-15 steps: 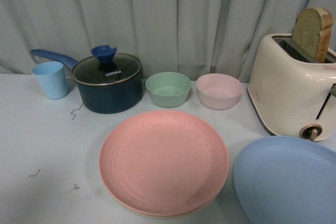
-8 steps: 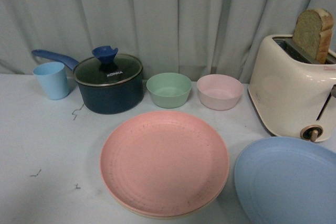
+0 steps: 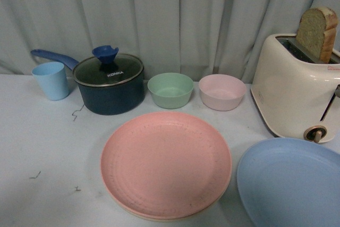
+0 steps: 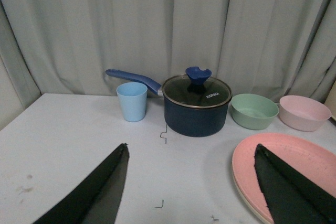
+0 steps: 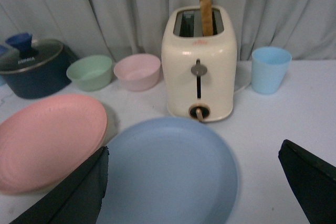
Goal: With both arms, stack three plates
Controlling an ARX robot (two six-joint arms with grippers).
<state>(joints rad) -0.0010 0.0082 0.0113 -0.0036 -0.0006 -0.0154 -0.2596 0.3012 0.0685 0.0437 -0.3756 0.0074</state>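
Status: the pink plate point(image 3: 166, 164) sits on the cream plate point(image 3: 159, 219), of which I see only a rim sliver. So two of three are stacked, mid-worktop point(image 3: 48, 147). The blue plate point(image 3: 292, 184) lies apart to the right, before the toaster point(image 3: 289, 94), not yet added. Left fingers point(image 4: 100, 187) and right fingers point(image 5: 79, 192) are spread wide, holding nothing. Versus a second ago: no plate has moved, and the view wobbled slightly.
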